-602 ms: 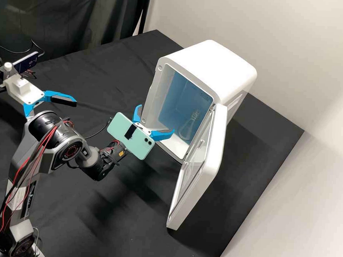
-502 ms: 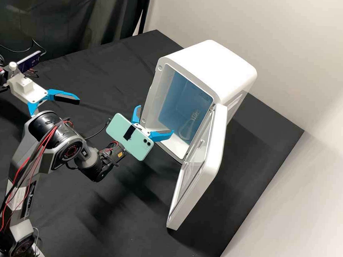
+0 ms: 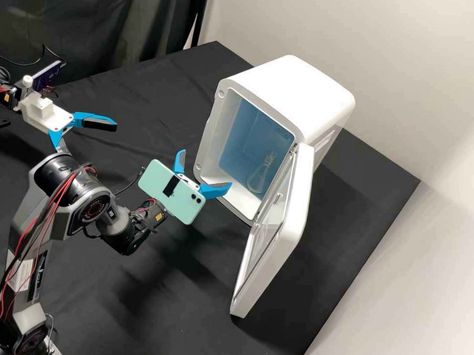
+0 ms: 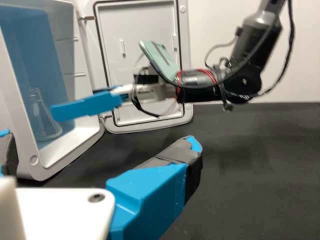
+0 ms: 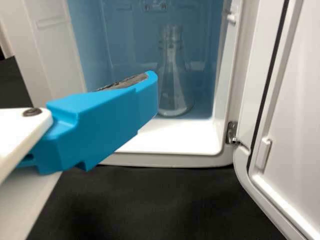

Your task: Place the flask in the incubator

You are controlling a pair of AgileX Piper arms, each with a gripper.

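flask (image 3: pixel 258 173): clear glass, upright on the floor of the blue interior, toward the back, touched by nothing.
incubator (image 3: pixel 303 91): white, standing near the far right edge of the black bench (image 3: pixel 146 100), opening turned toward the arms.
door (image 3: pixel 276 237): swung wide open, hanging out beside the opening.
right gripper (image 3: pixel 205 171): in the air just outside the opening, aimed in at the flask, apart from it; fingers (image 3: pixel 215 189) spread, holding nothing.
left gripper (image 3: pixel 87 134): raised over the bench's left side, well apart from the incubator; fingers spread, holding nothing.
phone (image 3: pixel 172 191): mint-green, fixed on the right arm's wrist, just behind the fingers.
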